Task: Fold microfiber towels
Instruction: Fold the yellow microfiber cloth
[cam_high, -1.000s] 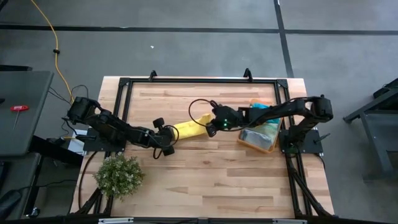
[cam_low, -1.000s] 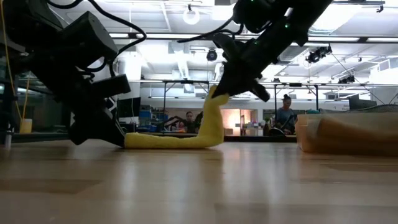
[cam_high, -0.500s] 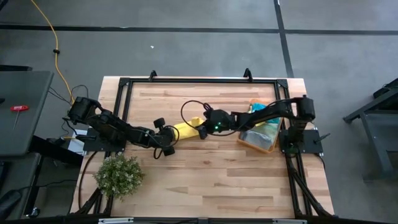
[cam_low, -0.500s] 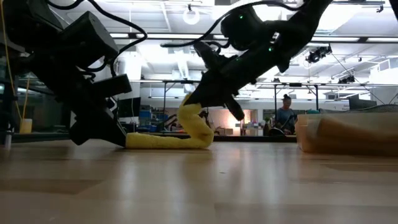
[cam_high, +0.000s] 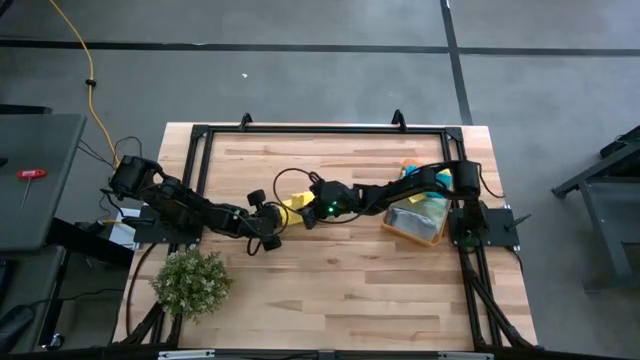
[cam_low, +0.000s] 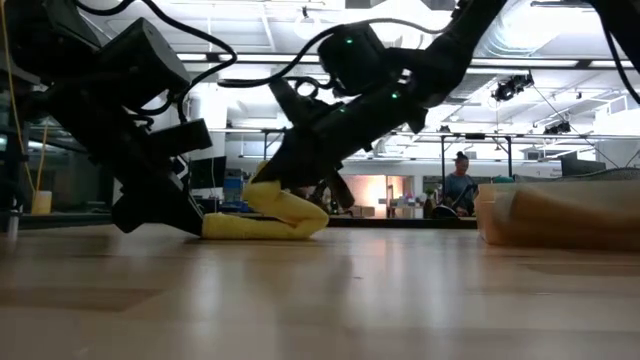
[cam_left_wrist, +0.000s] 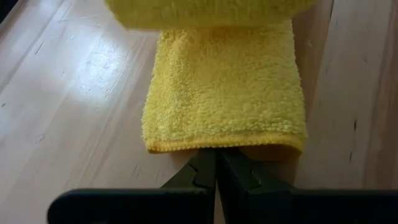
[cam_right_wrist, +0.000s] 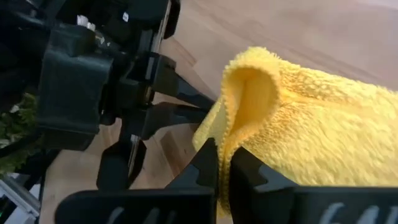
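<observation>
A yellow microfiber towel (cam_high: 291, 207) lies as a narrow strip on the wooden table, doubled over on itself (cam_low: 268, 214). My left gripper (cam_high: 268, 228) sits low at the strip's left end (cam_left_wrist: 224, 144), shut on it. My right gripper (cam_high: 305, 212) is shut on the other end and holds it just above the lower layer (cam_low: 290, 215), close to the left gripper (cam_right_wrist: 149, 93). In the left wrist view, the raised layer (cam_left_wrist: 205, 11) hangs over the flat one. My left gripper pinches the middle of the strip's left end edge (cam_left_wrist: 225, 148) between its two fingers. They come slanting down from the table's left, along the strip. That end lies flat on the table. My right gripper pinches the towel's other end (cam_right_wrist: 244, 118) between its two fingers, where the cloth bulges into a rounded fold. The fingers slant down from the table's right. The end is lifted clear and curves down into the layer on the table (cam_low: 305, 215).
An orange bin (cam_high: 430, 228) with more towels (cam_high: 418, 172) stands at the table's right, and shows in the low view (cam_low: 560, 215). A bushy green plant (cam_high: 190, 282) stands at the near left. People (cam_low: 460, 185) are in the room beyond.
My right gripper has gone toward the table's left and down, tipping up nearer to level, and has carried its end of the yellow towel over toward the left gripper. The towel has folded over on itself; the end in the left gripper has stayed on the table.
</observation>
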